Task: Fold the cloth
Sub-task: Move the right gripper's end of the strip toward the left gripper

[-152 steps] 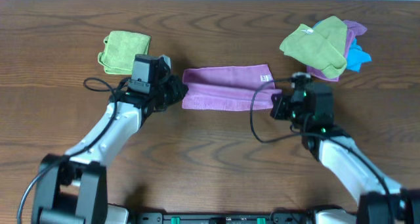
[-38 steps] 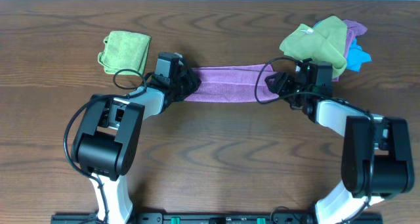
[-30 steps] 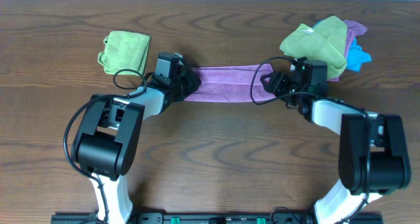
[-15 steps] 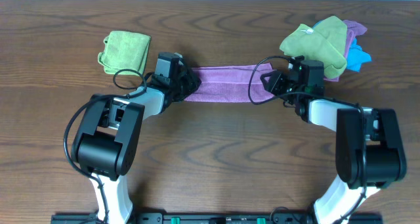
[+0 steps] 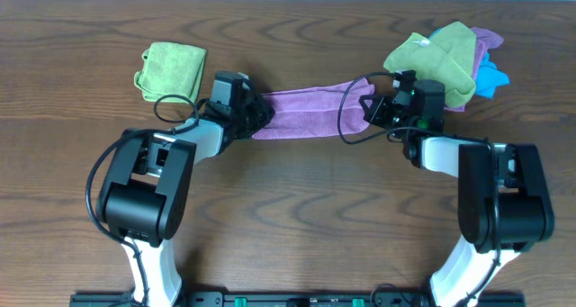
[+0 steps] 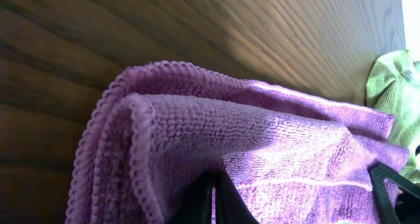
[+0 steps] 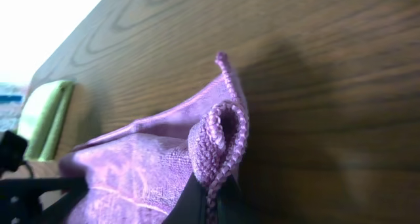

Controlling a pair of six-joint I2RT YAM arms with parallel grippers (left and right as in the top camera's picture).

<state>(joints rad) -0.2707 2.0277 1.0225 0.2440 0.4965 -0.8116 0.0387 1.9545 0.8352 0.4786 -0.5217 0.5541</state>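
Observation:
The lilac cloth (image 5: 310, 112) lies as a narrow folded strip across the far middle of the table. My left gripper (image 5: 256, 114) is shut on its left end; the left wrist view shows the doubled hemmed edge (image 6: 151, 129) pinched between the dark fingers (image 6: 203, 201). My right gripper (image 5: 369, 107) is shut on its right end, which is lifted slightly; the right wrist view shows the rolled edge (image 7: 220, 142) clamped at the fingertips (image 7: 197, 201). The white tag is not visible.
A folded yellow-green cloth (image 5: 171, 70) lies at the far left. A pile of green, purple and blue cloths (image 5: 447, 62) sits at the far right, just behind my right gripper. Cables loop off both wrists.
My right gripper has crept left and slightly away with the cloth's right end, raising it. The strip has grown a little shorter. My left gripper has stayed put over the last second.

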